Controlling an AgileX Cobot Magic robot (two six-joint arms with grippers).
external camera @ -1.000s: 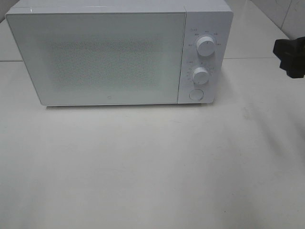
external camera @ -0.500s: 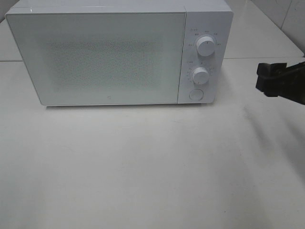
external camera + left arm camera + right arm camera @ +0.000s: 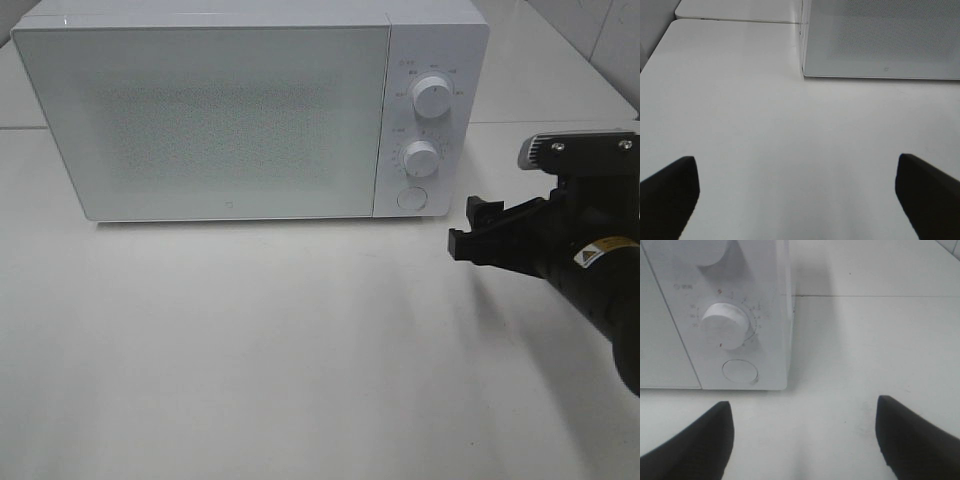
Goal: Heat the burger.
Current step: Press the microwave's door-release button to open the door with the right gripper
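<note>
From above, a white microwave [image 3: 230,120] stands on the counter [image 3: 250,350], door shut, and the right fingers [image 3: 462,245] hover released and empty near its round button [image 3: 410,198]. I cannot tell where the burger is. At the left wrist, the left fingers [image 3: 667,195] are spread wide above the counter, grasping nothing. At the right wrist, the parted right fingers face the lower knob [image 3: 725,325].

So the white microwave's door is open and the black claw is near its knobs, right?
No, the microwave door is shut, flush with the front, as the exterior high view shows. The right gripper, the black claw, is near the knobs.
</note>
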